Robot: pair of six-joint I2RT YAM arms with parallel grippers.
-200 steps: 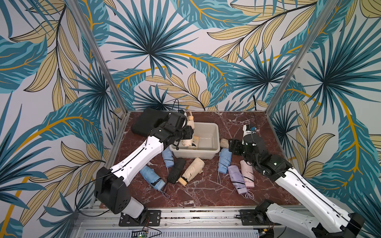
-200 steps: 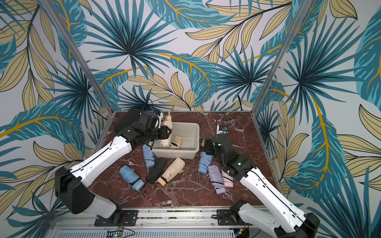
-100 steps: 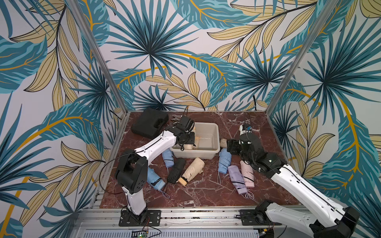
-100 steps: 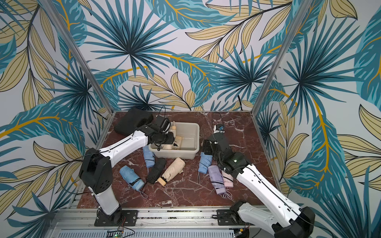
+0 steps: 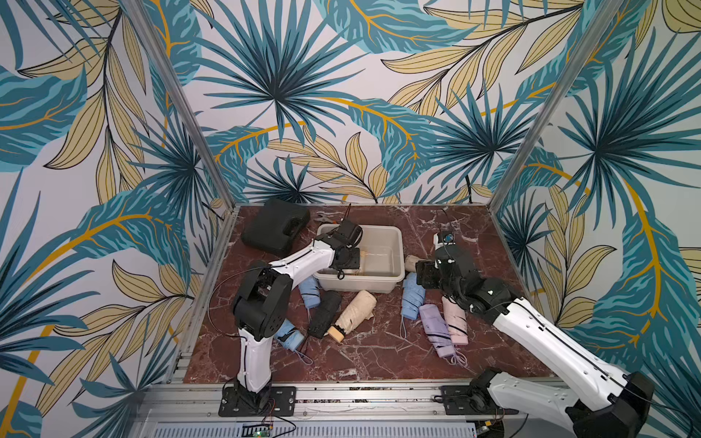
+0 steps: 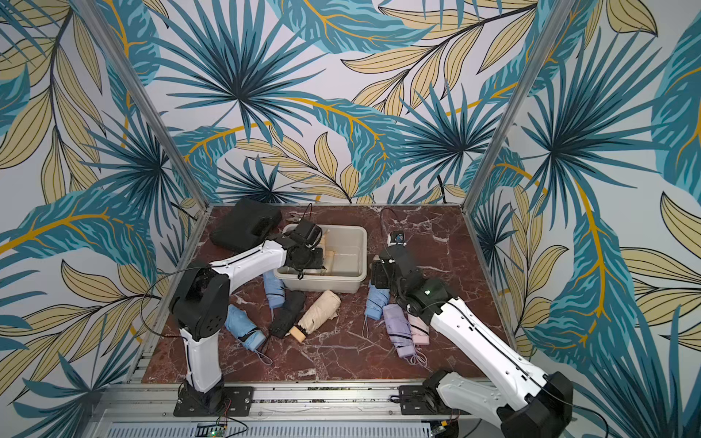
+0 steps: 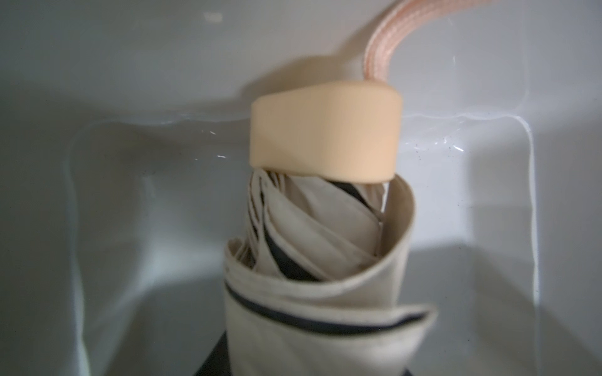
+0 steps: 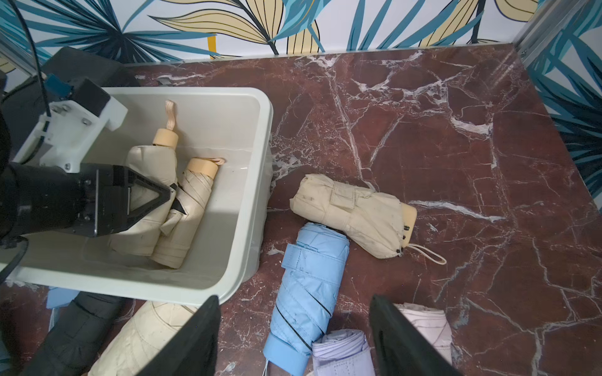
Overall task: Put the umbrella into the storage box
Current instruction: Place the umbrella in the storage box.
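Drop-off: left claw (image 8: pixel 176 199) around cream umbrella (image 7: pixel 312 247) in storage box (image 8: pixel 195 91), grip unclear; next open, lift. Right claw (image 8: pixel 294 299) wide, empty.

Storage box (image 5: pixel 360 282): off-white rectangular tub, rounded corners, flared rim, upright on marble tabletop (image 5: pixel 379 356), in back half. Inside: two folded beige umbrellas, side by side, touching, lying slanted on box floor, peach handle caps (image 8: pixel 203 167) toward rear wall, lower ends toward front wall. Umbrella (image 8: pixel 192 208): strap (image 8: pixel 216 160) curled beside cap. Second umbrella (image 8: pixel 150 159): bulkier, pinkish strap (image 8: pixel 169 114) standing up against wall.
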